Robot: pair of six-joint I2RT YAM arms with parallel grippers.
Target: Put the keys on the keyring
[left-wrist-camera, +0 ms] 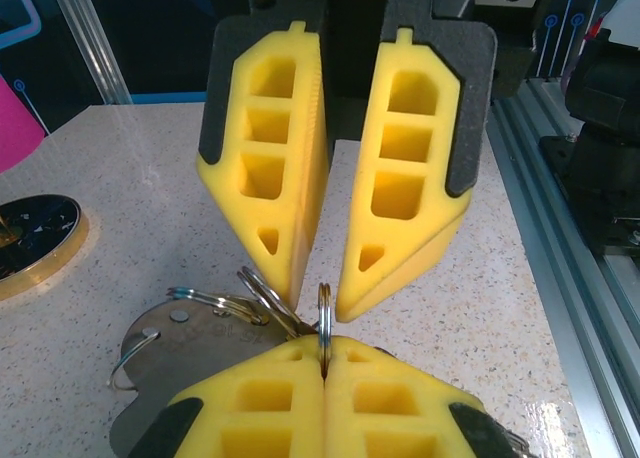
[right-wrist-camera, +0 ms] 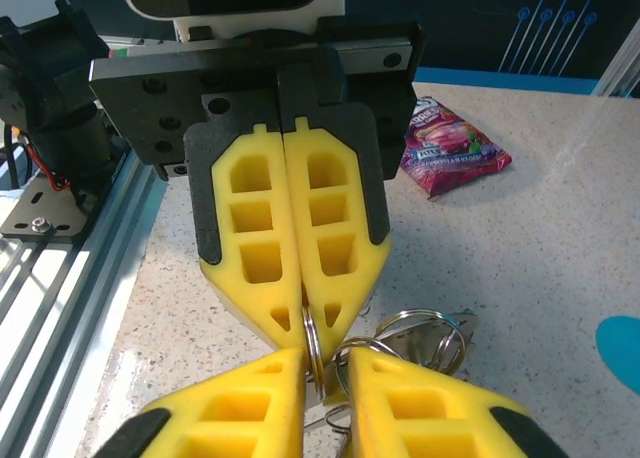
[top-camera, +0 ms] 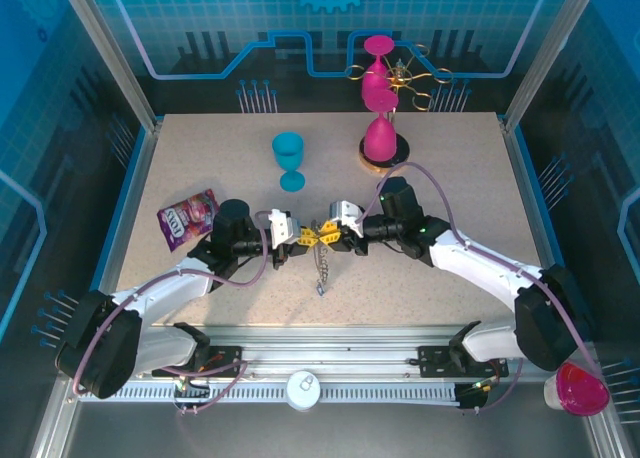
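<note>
The keyring's thin metal ring [left-wrist-camera: 325,320] stands edge-on, and my left gripper [left-wrist-camera: 325,356] is shut on its lower part. My right gripper [left-wrist-camera: 322,296] faces it tip to tip, its jaws a little apart on either side of the ring, not pinching it. In the right wrist view the keyring [right-wrist-camera: 314,343] runs from the shut left gripper [right-wrist-camera: 308,318] down into the gap of the right gripper [right-wrist-camera: 326,366]. The silvery keys [left-wrist-camera: 190,323] on their own small rings lie bunched beside the tips, and the keys [right-wrist-camera: 440,328] hang clear of the table. From above, both grippers meet mid-table, left gripper [top-camera: 300,235], right gripper [top-camera: 330,231], with a short chain [top-camera: 321,268] trailing toward me.
A blue goblet [top-camera: 289,158] stands behind the grippers. A purple snack packet [top-camera: 187,216] lies at the left. A pink stand on a gold disc [top-camera: 382,128] is at the back right. The metal rail [top-camera: 320,353] runs along the near edge.
</note>
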